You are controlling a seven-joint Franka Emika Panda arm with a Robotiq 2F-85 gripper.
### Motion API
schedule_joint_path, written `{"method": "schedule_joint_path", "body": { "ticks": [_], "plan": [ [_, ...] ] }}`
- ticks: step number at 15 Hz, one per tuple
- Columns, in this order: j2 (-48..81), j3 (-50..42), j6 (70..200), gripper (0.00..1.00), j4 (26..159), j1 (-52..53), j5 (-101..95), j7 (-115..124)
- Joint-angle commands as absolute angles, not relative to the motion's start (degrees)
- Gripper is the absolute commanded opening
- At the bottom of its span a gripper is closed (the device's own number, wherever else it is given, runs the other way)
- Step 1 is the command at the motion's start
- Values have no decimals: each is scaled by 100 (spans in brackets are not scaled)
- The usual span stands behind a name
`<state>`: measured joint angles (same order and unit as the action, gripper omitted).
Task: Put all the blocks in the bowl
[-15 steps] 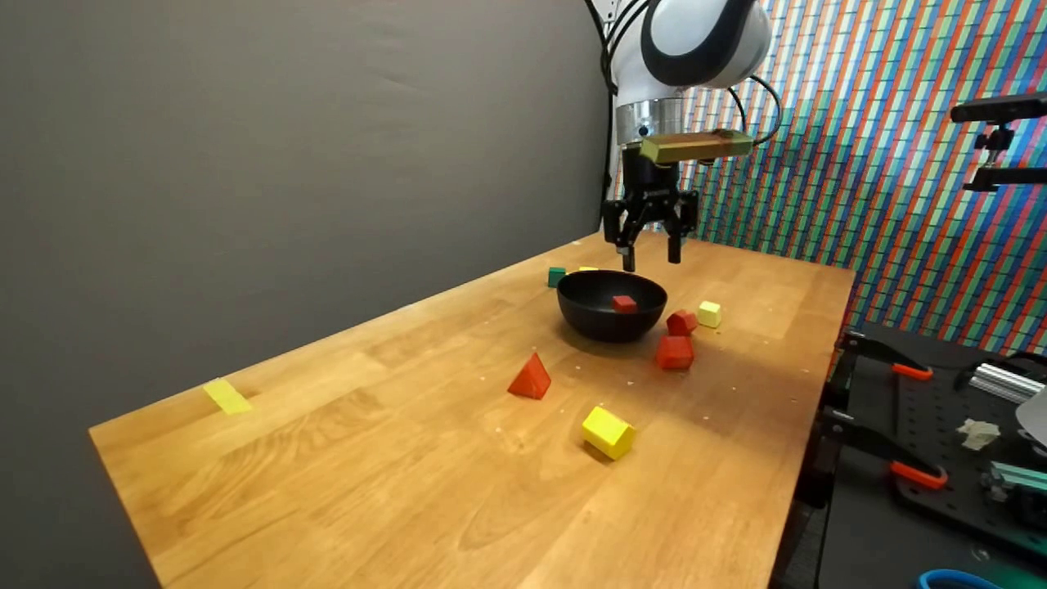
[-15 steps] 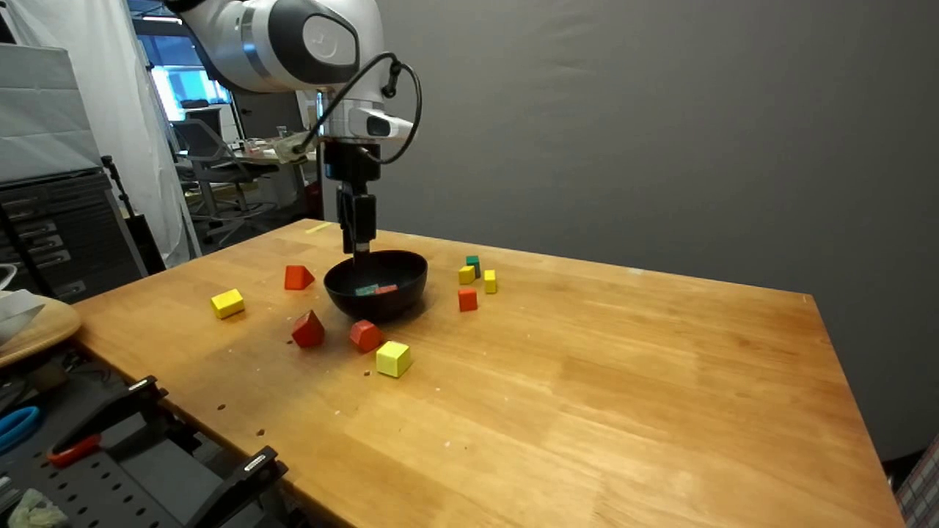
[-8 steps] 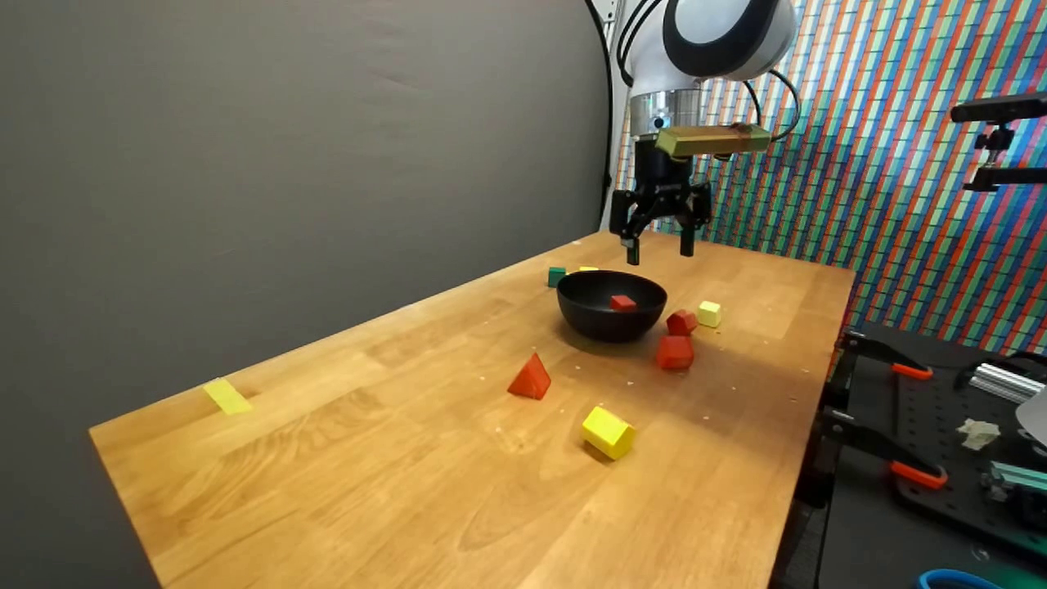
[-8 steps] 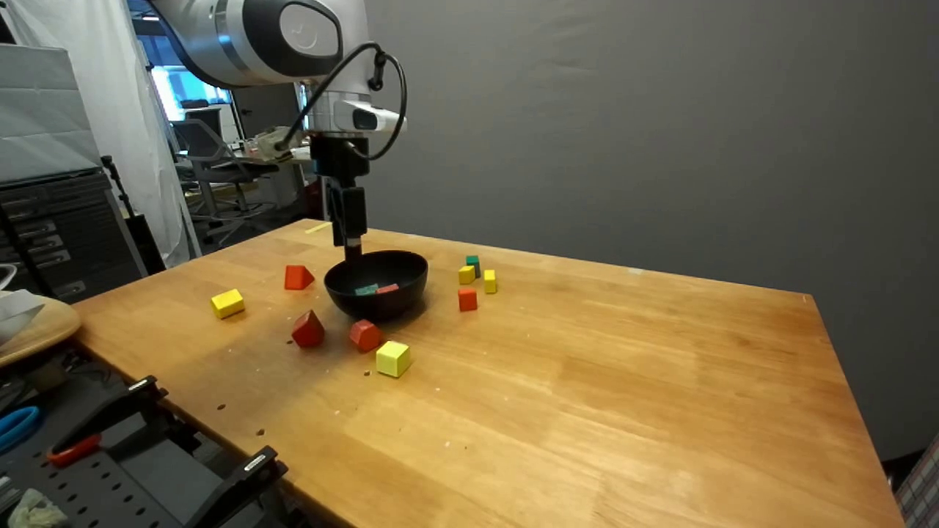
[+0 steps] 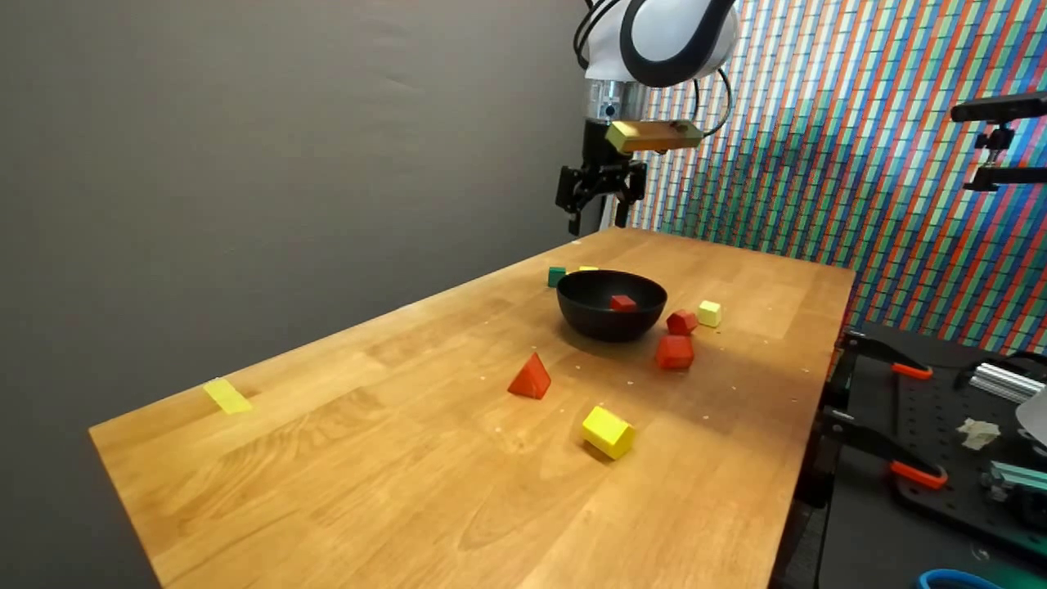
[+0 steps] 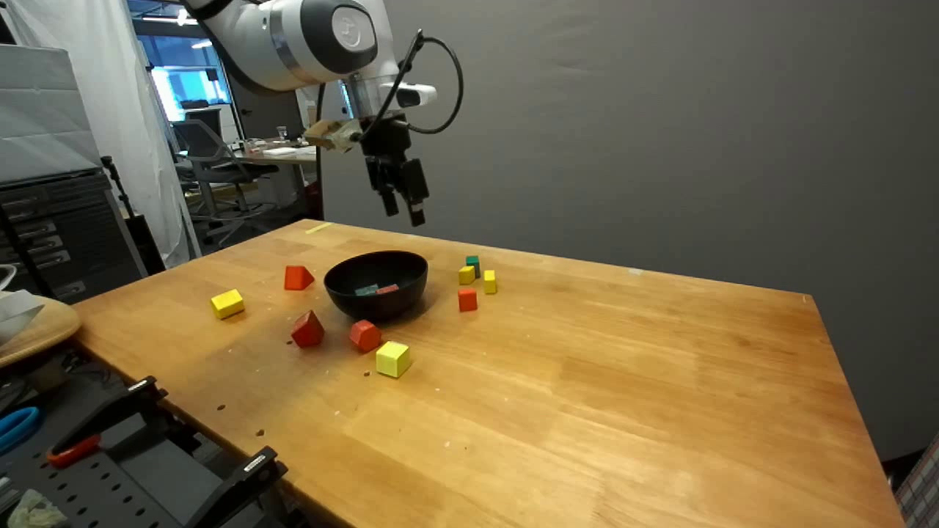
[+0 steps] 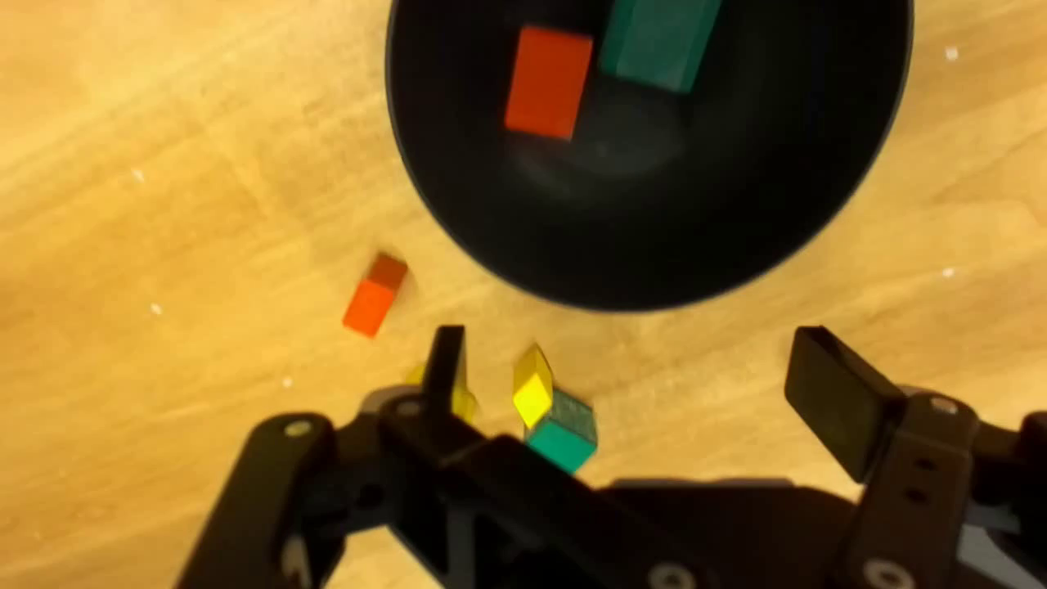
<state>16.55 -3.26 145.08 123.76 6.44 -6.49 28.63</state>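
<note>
The black bowl (image 6: 376, 304) holds a red block (image 7: 550, 82) and a green block (image 7: 661, 41). My gripper (image 7: 638, 376) is open and empty, high above the table on the wall side of the bowl, slightly tilted in an exterior view. Beneath it lie a green block (image 6: 473, 264), two small yellow blocks (image 6: 490, 282), one partly behind a finger in the wrist view, and an orange-red block (image 6: 467, 300). Across the bowl are two red blocks (image 6: 307, 330), a pale yellow block (image 6: 393, 358), a red wedge (image 5: 531, 378) and a yellow block (image 5: 608, 433).
A flat yellow strip (image 5: 227, 396) lies by the table's far corner. The grey wall (image 6: 645, 147) runs along one long edge of the table. Black clamps (image 5: 883, 458) with orange tips sit on a dark side surface past the opposite edge.
My gripper has risen from over the bowl and swung toward the wall side, now tilting. Its fingers spread a little wider early on. The blocks outside the bowl have stayed put.
</note>
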Motion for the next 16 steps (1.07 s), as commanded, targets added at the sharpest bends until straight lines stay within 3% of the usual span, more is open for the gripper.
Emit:
{"method": "schedule_joint_path", "body": {
  "ticks": [1, 5, 16],
  "plan": [
    [1734, -368, 14473, 100, 12216, 645, -622, 2800],
    [1761, -363, 14474, 100, 12320, 674, -622, 2811],
    [3097, -483, 14241, 100, 10389, 240, -511, 1618]
  ]
}}
